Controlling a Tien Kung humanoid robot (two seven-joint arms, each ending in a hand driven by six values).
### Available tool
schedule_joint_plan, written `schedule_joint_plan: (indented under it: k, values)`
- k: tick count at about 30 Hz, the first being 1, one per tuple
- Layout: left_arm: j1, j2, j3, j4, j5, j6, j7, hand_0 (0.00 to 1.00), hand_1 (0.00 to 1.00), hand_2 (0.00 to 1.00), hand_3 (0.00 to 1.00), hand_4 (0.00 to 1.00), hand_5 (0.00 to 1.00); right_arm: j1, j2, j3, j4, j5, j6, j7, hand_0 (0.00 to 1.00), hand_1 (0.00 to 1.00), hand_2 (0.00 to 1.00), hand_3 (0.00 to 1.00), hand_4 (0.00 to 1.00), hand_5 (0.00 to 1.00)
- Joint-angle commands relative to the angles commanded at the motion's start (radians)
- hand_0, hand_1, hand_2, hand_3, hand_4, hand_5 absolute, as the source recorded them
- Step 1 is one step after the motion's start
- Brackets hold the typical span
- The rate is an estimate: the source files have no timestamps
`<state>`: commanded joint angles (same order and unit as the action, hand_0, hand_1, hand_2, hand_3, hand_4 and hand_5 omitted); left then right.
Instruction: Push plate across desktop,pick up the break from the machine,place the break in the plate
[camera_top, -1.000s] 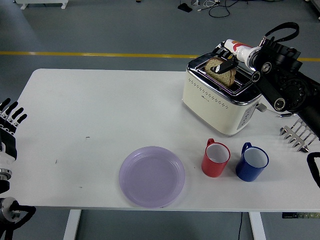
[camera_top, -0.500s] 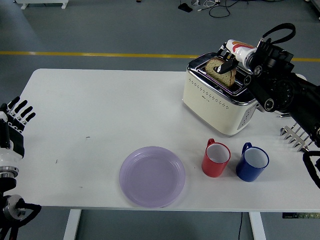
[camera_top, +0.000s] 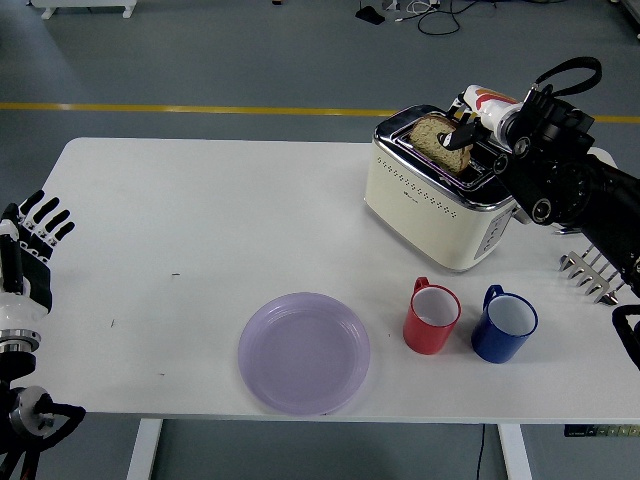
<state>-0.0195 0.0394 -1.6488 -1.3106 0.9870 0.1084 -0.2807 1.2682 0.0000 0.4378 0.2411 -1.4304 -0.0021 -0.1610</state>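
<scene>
Head view: right hand (camera_top: 468, 135) comes in from the right edge, arm bent over the toaster (camera_top: 440, 200), fingers pinched on the bread slice (camera_top: 441, 143), which sits upright and partly out of the toaster's slot. Left hand (camera_top: 28, 255) rests at the left edge beside the worktop (camera_top: 200, 220), fingers spread and straight, holding nothing. Count: one toaster, cream with chrome top, on the far right part of the worktop; one bread slice; one purple plate (camera_top: 304, 353) near the front edge at centre, empty; two mugs, one red mug (camera_top: 431, 317) and one blue mug (camera_top: 505, 325), side by side just right of the plate and in front of the toaster. One metal fork-like rack (camera_top: 590, 272) is at the right edge, partly hidden behind the right arm.
</scene>
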Motion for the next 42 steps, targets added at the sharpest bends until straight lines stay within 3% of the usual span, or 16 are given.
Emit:
schedule_joint_plan:
  k: [1, 6, 7, 12, 13, 16, 18, 19, 24, 27, 34, 42]
  values:
    - [0.000, 0.000, 0.000, 0.001, 0.000, 0.000, 0.000, 0.690, 0.719, 0.772, 0.778, 0.484, 0.998, 0.000, 0.000, -0.001, 0.000, 0.002, 0.000, 0.001, 0.361, 0.453, 0.491, 0.578, 0.662, 0.160]
    - [-0.001, 0.001, 0.000, 0.003, 0.000, 0.001, 0.000, 0.690, 0.719, 0.772, 0.778, 0.484, 0.998, 0.001, 0.000, -0.030, -0.002, 0.026, -0.004, 0.005, 0.361, 0.453, 0.491, 0.578, 0.662, 0.160]
    - [-0.003, 0.000, -0.001, 0.003, 0.000, 0.001, 0.000, 0.690, 0.716, 0.771, 0.777, 0.483, 0.998, 0.001, 0.000, -0.038, -0.002, 0.031, -0.005, 0.005, 0.275, 0.383, 0.464, 0.484, 0.582, 0.104]
    - [-0.006, 0.001, -0.004, 0.001, 0.002, 0.002, 0.001, 0.690, 0.716, 0.771, 0.777, 0.483, 0.998, -0.002, 0.000, -0.064, 0.000, 0.050, -0.017, 0.003, 0.275, 0.383, 0.464, 0.484, 0.582, 0.104]
    - [-0.007, 0.001, -0.004, 0.001, 0.002, 0.002, 0.001, 0.690, 0.715, 0.769, 0.776, 0.483, 0.998, -0.002, 0.000, -0.065, 0.000, 0.051, -0.020, 0.003, 0.298, 0.376, 0.449, 0.465, 0.506, 0.018]
    - [-0.005, 0.001, -0.007, 0.001, 0.003, 0.002, 0.001, 0.690, 0.715, 0.769, 0.776, 0.483, 0.998, -0.003, 0.000, -0.057, 0.006, 0.041, -0.034, 0.001, 0.298, 0.376, 0.449, 0.465, 0.506, 0.018]
    - [-0.004, 0.002, -0.009, 0.001, 0.003, 0.003, 0.001, 0.690, 0.715, 0.769, 0.776, 0.483, 0.998, -0.002, 0.000, -0.045, 0.015, 0.021, -0.047, -0.001, 0.298, 0.376, 0.449, 0.465, 0.506, 0.018]
    - [-0.004, 0.002, -0.009, 0.001, 0.003, 0.003, 0.001, 0.690, 0.715, 0.768, 0.775, 0.482, 0.998, -0.001, 0.000, -0.037, 0.021, 0.007, -0.052, -0.003, 0.270, 0.320, 0.405, 0.427, 0.451, 0.007]
    - [-0.004, 0.003, -0.009, 0.000, 0.003, 0.003, 0.002, 0.690, 0.715, 0.768, 0.775, 0.482, 0.998, 0.001, 0.000, 0.016, 0.067, -0.078, -0.063, -0.017, 0.270, 0.320, 0.405, 0.427, 0.451, 0.007]
    - [-0.002, 0.004, -0.012, 0.000, 0.003, 0.003, 0.002, 0.690, 0.714, 0.769, 0.775, 0.478, 0.998, 0.003, -0.008, 0.074, 0.117, -0.161, -0.057, -0.025, 0.264, 0.310, 0.392, 0.418, 0.407, 0.018]
    - [0.010, 0.008, -0.020, -0.002, 0.005, 0.003, 0.003, 0.690, 0.713, 0.769, 0.775, 0.478, 0.998, 0.010, -0.107, 0.240, 0.278, -0.368, -0.052, -0.038, 0.257, 0.305, 0.388, 0.413, 0.388, 0.021]
    - [0.018, 0.009, -0.018, -0.002, 0.005, 0.003, 0.003, 0.690, 0.713, 0.769, 0.775, 0.478, 0.998, -0.011, -0.193, 0.371, 0.502, -0.449, -0.063, -0.070, 0.243, 0.299, 0.381, 0.406, 0.364, 0.038]
